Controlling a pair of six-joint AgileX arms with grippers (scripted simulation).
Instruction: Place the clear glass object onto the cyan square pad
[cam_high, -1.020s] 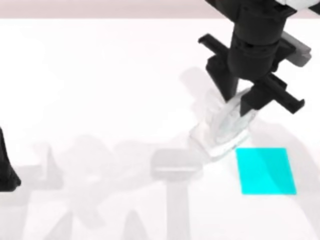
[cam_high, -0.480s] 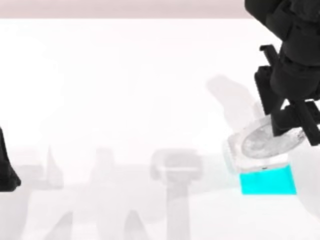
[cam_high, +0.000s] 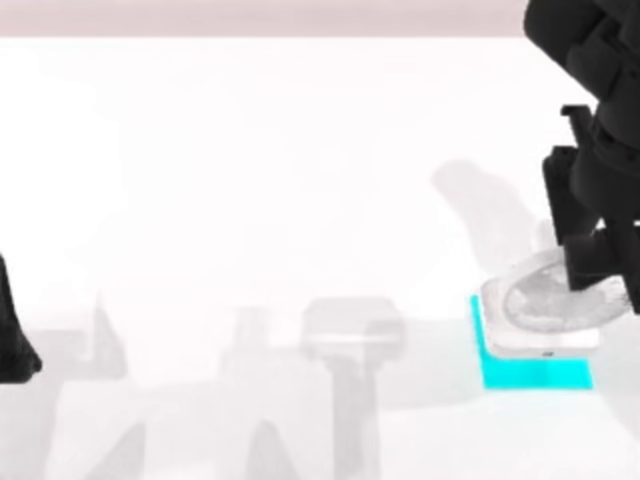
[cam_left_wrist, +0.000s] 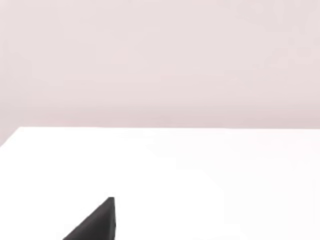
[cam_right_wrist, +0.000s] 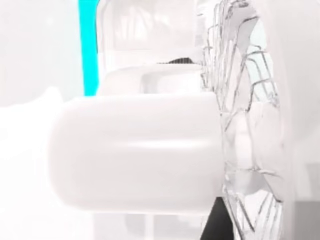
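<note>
The clear glass object (cam_high: 545, 310) stands upright over the cyan square pad (cam_high: 520, 372) at the table's right and covers most of it. A cyan strip shows along the pad's left and near edges. I cannot tell whether the glass's base touches the pad. My right gripper (cam_high: 590, 265) reaches down from the far right and is shut on the glass's oval rim. In the right wrist view the glass (cam_right_wrist: 150, 150) fills the picture, with a cyan pad sliver (cam_right_wrist: 88, 45) behind it. My left gripper (cam_high: 12, 340) is parked at the left edge, open.
Pale grey shadow shapes (cam_high: 350, 335) lie across the near half of the white table (cam_high: 250, 180). The table's far edge meets a pinkish wall (cam_high: 250, 15).
My right gripper has carried the glass rightward and toward the near edge, from beside the pad to over it. The glass turned from skewed to roughly square with the pad. The left arm stayed still.
</note>
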